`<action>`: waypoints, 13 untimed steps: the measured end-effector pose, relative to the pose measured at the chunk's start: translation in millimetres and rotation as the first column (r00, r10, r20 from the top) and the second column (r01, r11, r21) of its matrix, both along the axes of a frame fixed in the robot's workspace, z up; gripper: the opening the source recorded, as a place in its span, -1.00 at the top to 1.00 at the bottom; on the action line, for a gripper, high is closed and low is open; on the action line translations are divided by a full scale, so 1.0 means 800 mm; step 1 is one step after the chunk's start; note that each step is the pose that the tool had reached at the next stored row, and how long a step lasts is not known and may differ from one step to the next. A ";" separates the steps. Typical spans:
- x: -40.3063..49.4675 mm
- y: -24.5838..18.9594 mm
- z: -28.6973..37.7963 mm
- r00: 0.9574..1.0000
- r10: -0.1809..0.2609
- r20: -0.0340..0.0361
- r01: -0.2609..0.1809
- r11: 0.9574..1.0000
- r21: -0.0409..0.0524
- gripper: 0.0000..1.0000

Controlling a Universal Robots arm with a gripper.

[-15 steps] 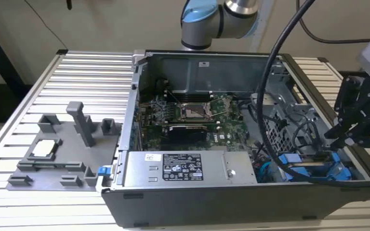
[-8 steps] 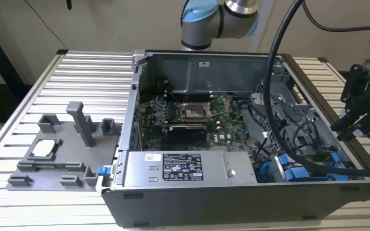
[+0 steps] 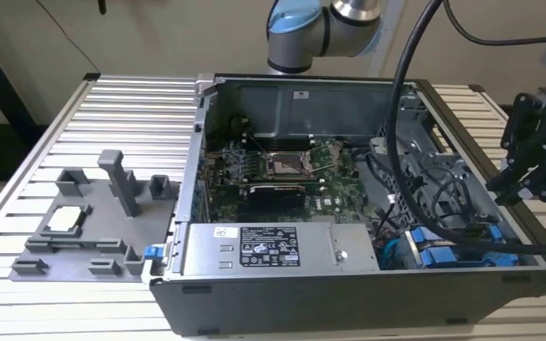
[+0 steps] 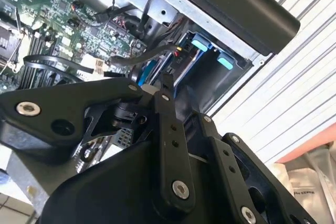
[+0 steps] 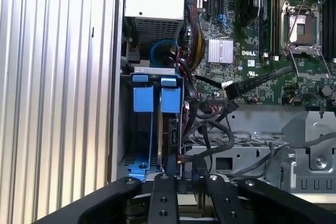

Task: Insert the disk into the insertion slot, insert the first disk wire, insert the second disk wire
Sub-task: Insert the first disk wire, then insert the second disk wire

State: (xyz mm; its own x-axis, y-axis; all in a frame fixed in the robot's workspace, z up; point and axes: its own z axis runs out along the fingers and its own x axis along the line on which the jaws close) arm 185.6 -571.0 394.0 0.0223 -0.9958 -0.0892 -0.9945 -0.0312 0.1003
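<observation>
The disk (image 5: 170, 100) sits in its blue carrier inside the insertion slot (image 5: 153, 70) of the grey drive cage, next to a second blue carrier (image 5: 143, 98). In the exterior view the disk (image 3: 448, 256) lies at the case's near right corner. My gripper (image 3: 531, 186) hangs above the case's right wall, outside the case. In the first wrist view the gripper (image 5: 187, 178) is open, a narrow gap between its black fingers (image 5: 163, 195), nothing held. A black wire with a red tip (image 5: 181, 158) ends by the disk's rear. Another loose connector (image 5: 231, 91) lies over the motherboard.
The green motherboard (image 3: 283, 170) covers part of the case floor. The grey power-supply box (image 3: 273, 249) lies along the front wall. Thick black arm cables (image 3: 401, 142) cross over the case. A grey fixture tray (image 3: 93, 220) stands on the ribbed table at the exterior view's left.
</observation>
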 end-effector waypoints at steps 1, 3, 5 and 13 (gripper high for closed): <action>-0.001 0.0036 -0.0002 1.000 0.000 0.000 0.000 1.000 0.000 0.47; -0.003 0.0111 -0.0003 1.000 0.000 0.000 0.000 1.000 0.000 0.47; -0.006 0.0165 -0.0006 1.000 0.000 0.000 0.000 1.000 0.000 0.47; -0.033 0.0294 -0.0021 1.000 -0.005 0.001 0.005 1.000 0.000 0.47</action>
State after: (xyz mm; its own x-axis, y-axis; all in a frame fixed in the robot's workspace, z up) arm 159.0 -547.5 392.3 0.0176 -0.9958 -0.0893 -0.9947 -0.0264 0.0989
